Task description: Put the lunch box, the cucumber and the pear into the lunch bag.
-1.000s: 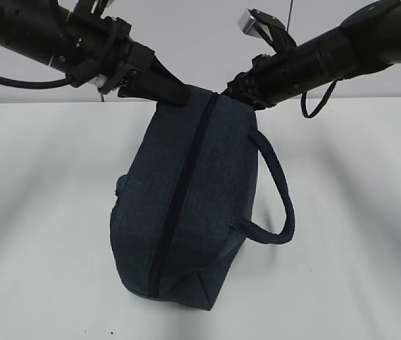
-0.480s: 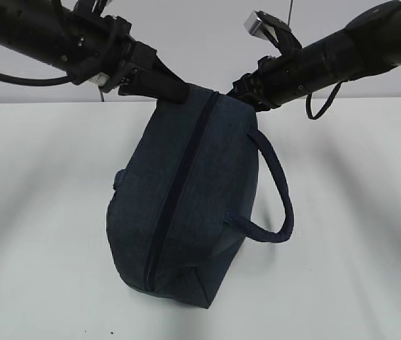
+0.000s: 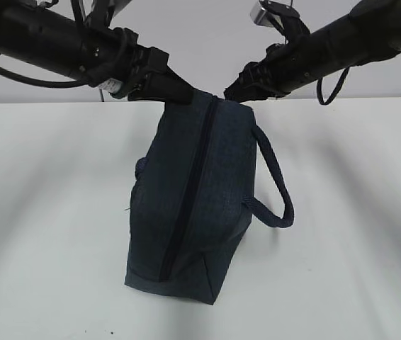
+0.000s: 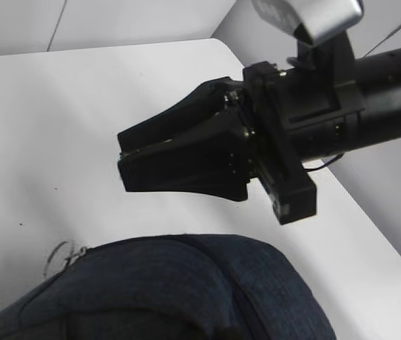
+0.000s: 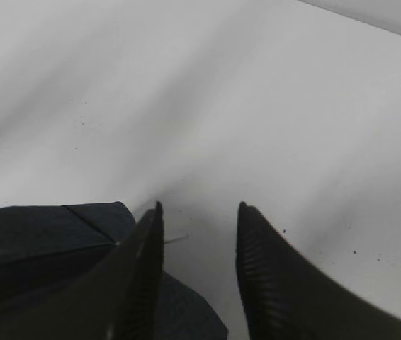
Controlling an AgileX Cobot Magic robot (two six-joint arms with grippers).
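The dark navy lunch bag (image 3: 193, 198) stands on the white table with its long top zipper (image 3: 186, 191) closed. Its far end rises toward both arms. My left gripper (image 3: 179, 94) sits on the bag's far left top corner, shut on the fabric; in the left wrist view the bag (image 4: 186, 290) hides its fingers. My right gripper (image 3: 234, 91) hovers at the far right corner, open, with only bare table between its fingertips (image 5: 199, 207). The bag's edge (image 5: 37, 241) lies left of them. The lunch box, cucumber and pear are out of view.
The padded loop handle (image 3: 275, 184) hangs off the bag's right side. A thin loop (image 4: 62, 255) lies at the bag's end on the table. The right gripper's black body (image 4: 186, 156) stands close across from the left wrist camera. White table (image 3: 349, 212) surrounds the bag.
The right gripper has opened and come off the bag's corner. Both arms shifted a little, and the bag's near end swung rightward while the left gripper stayed on its corner.
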